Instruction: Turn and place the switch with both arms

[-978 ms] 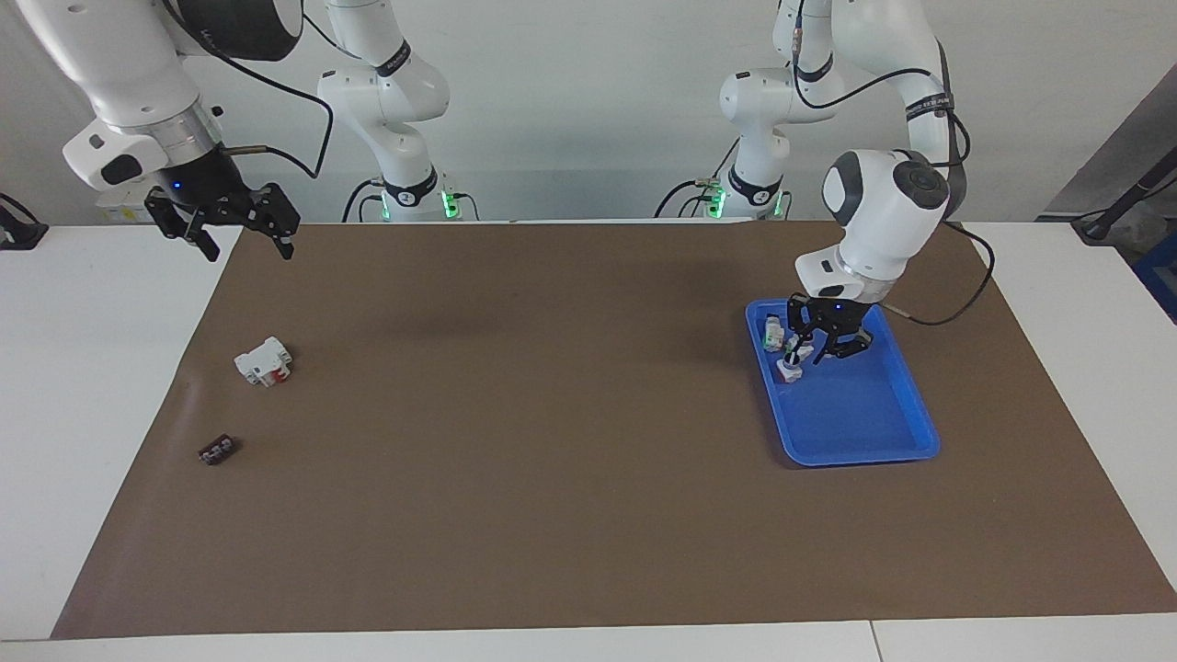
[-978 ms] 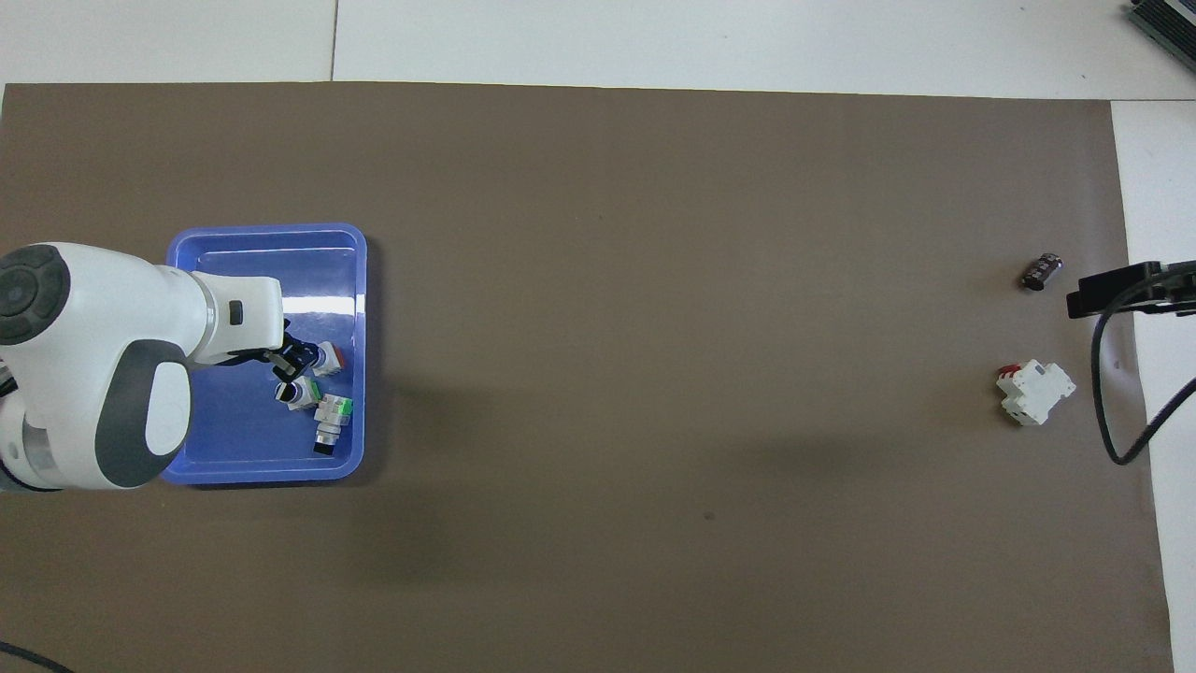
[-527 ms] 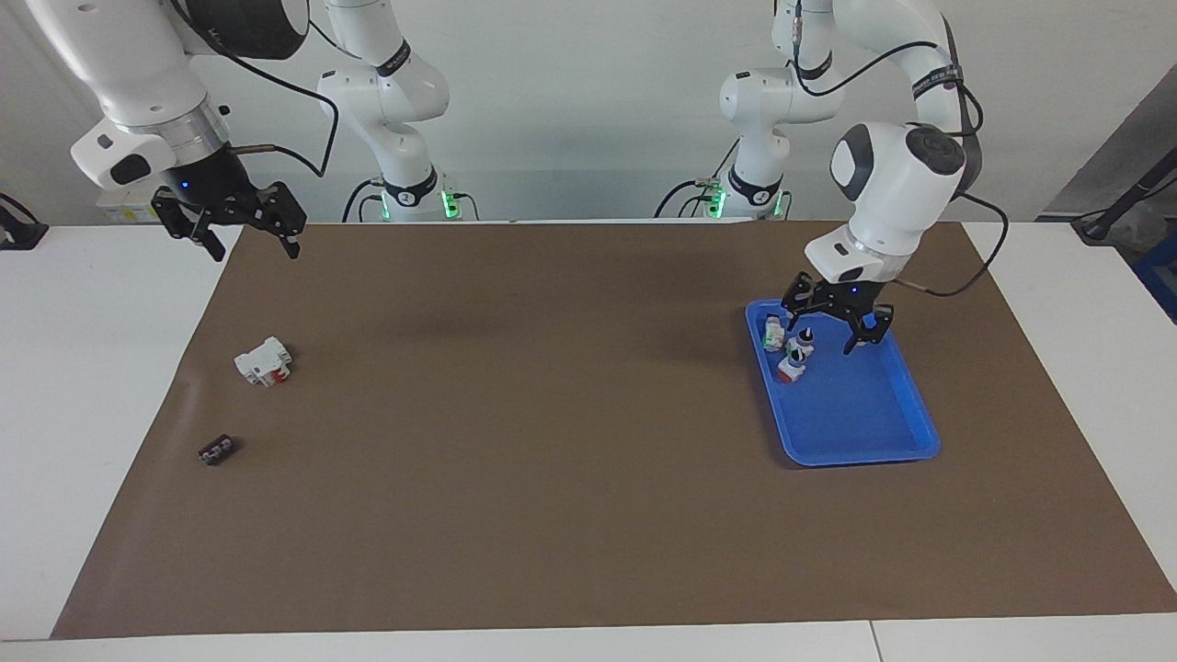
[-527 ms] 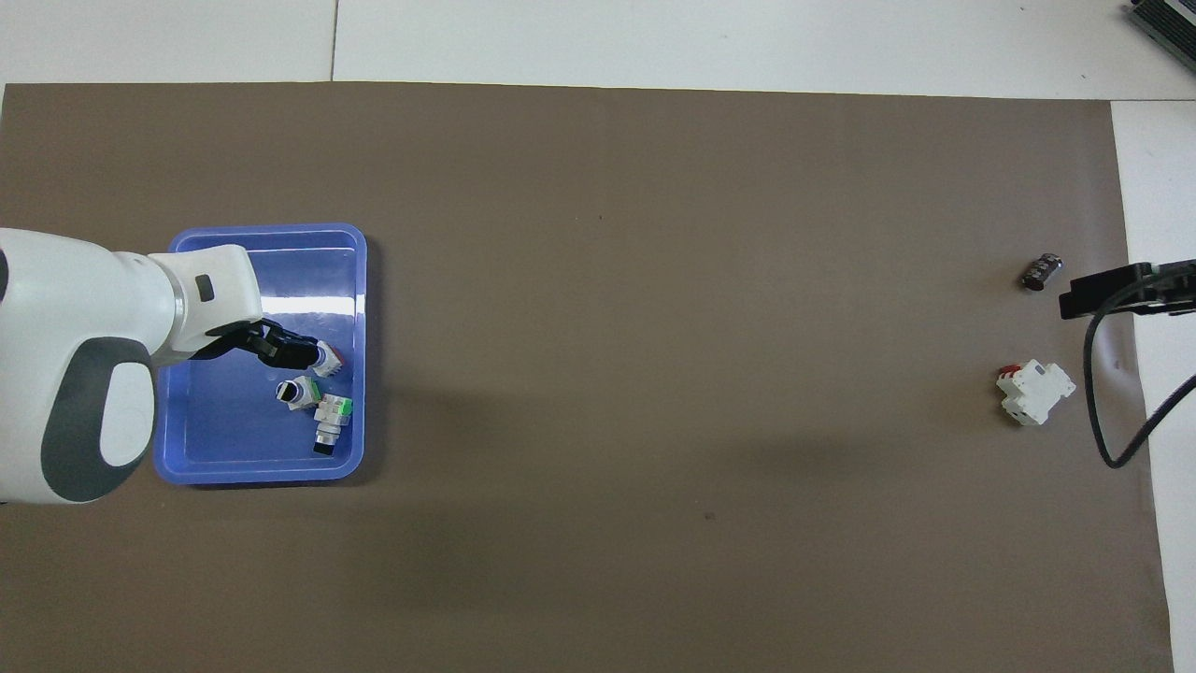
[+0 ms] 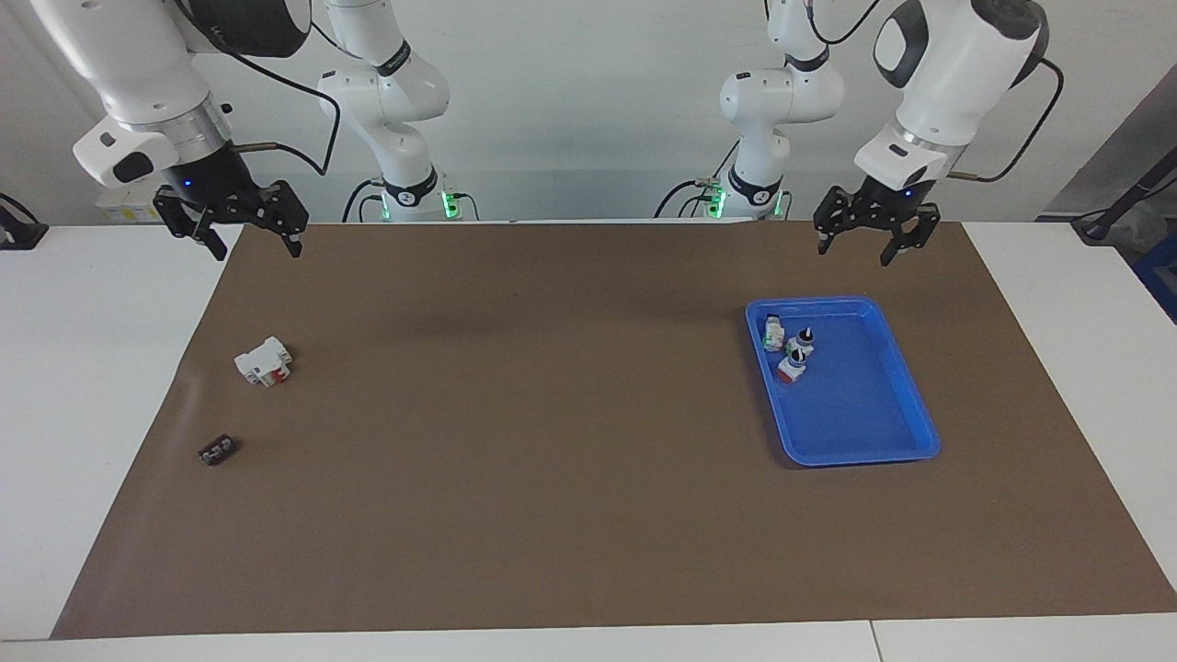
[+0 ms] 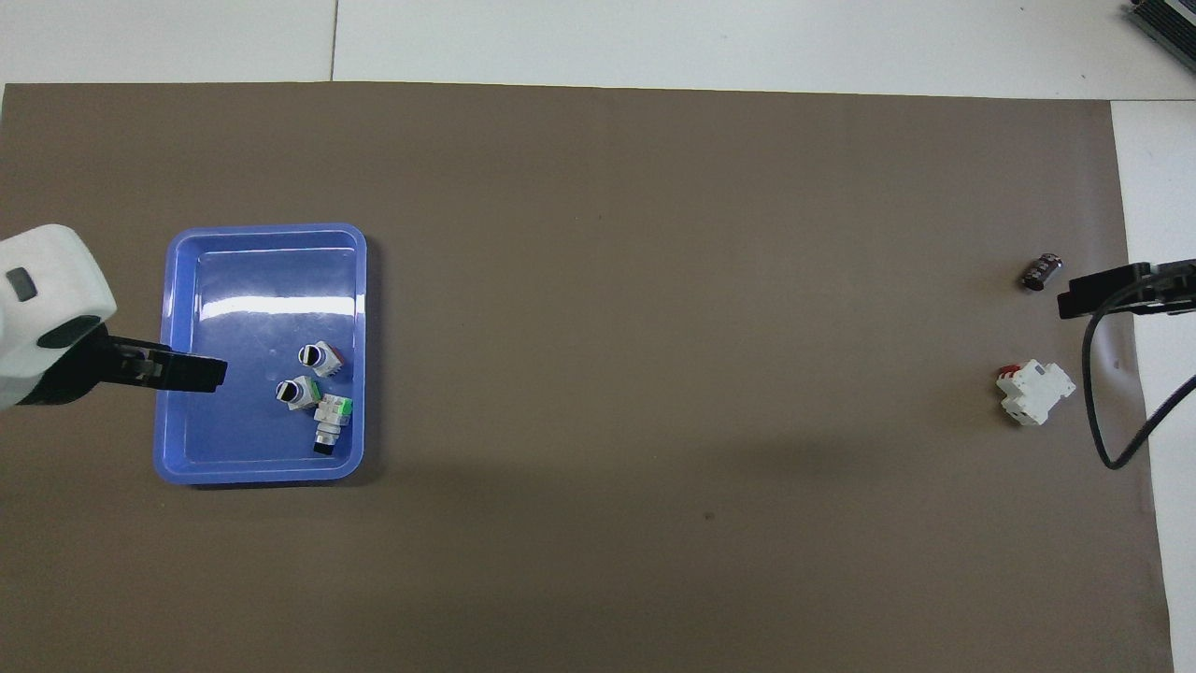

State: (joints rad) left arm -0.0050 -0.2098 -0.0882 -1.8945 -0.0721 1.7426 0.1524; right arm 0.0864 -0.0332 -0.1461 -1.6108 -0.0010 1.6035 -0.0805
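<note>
The switch [image 5: 791,368] with the orange end stands in the blue tray [image 5: 855,457], black knob up; from overhead the switch [image 6: 318,358] shows in the tray [image 6: 262,229] beside two green-and-white ones. My left gripper [image 5: 878,241] hangs open high in the air, well apart from the switch, holding nothing. In the overhead view the left gripper [image 6: 210,372] overlaps the tray's wall at the left arm's end. My right gripper [image 5: 241,227] waits open and raised over the mat's edge at the right arm's end, and the right gripper [image 6: 1074,299] shows at the overhead frame's edge.
Two green-and-white switches [image 6: 297,393] [image 6: 330,421] lie in the tray, nearer to the robots than the orange one. A white blocky part with red marks [image 5: 264,360] and a small dark piece [image 5: 217,450] lie on the brown mat [image 5: 552,460] toward the right arm's end.
My left gripper opened, let go of the switch in the tray and rose up and away from it. The right gripper barely moved.
</note>
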